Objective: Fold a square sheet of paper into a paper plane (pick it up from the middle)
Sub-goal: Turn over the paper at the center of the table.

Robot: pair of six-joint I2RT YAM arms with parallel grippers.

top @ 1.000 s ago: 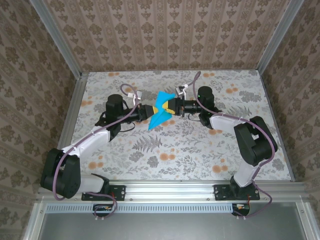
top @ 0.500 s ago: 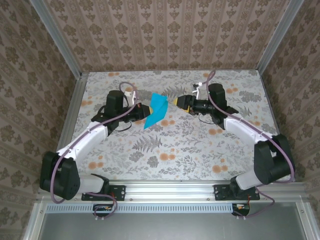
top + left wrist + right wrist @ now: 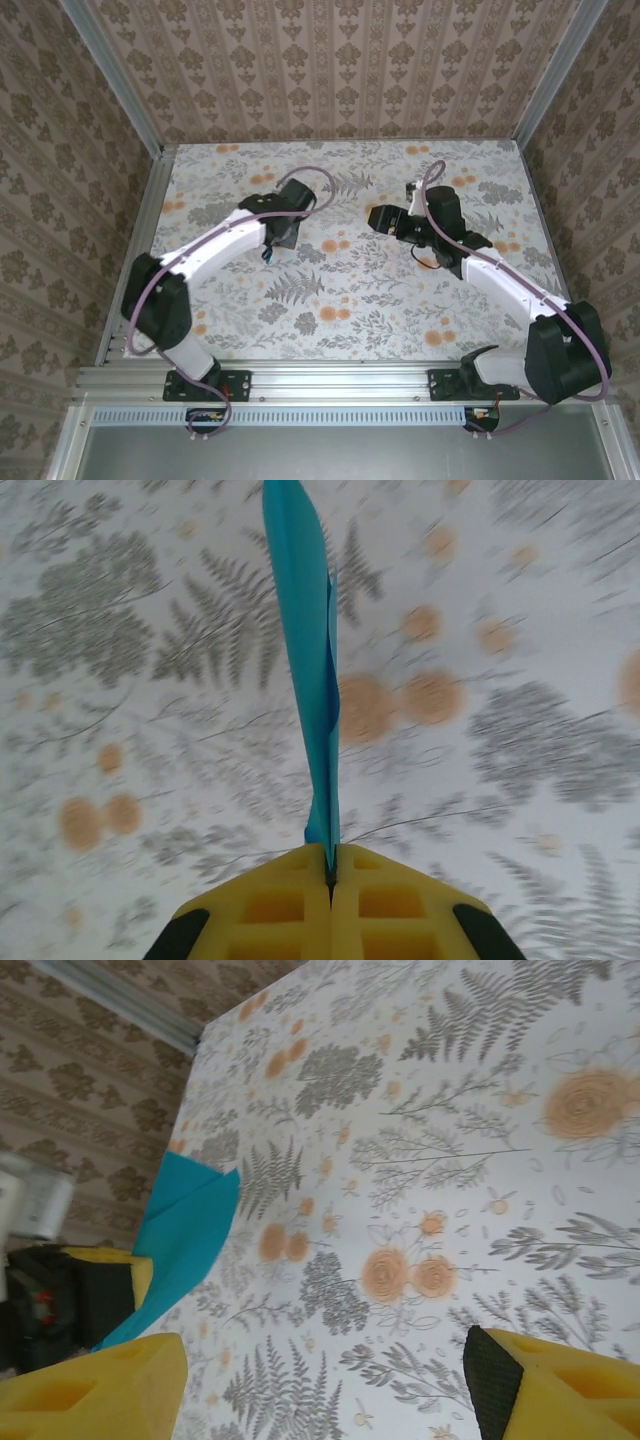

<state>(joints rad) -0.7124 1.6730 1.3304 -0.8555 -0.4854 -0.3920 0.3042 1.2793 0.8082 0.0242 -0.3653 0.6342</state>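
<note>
Reaching from its base at the near left, the left arm (image 3: 215, 240) bends at the elbow and stretches inward across the floral desk (image 3: 350, 300). The left hand (image 3: 330, 865) is pinched tight on the folded turquoise sheet (image 3: 305, 630), which juts edge-on from between the yellow fingers (image 3: 400, 910). The right arm (image 3: 500, 275) extends toward the middle of the desk, and the right hand (image 3: 325, 1360) gapes wide, gripping nothing, with the sheet at the left of its wrist view
</note>
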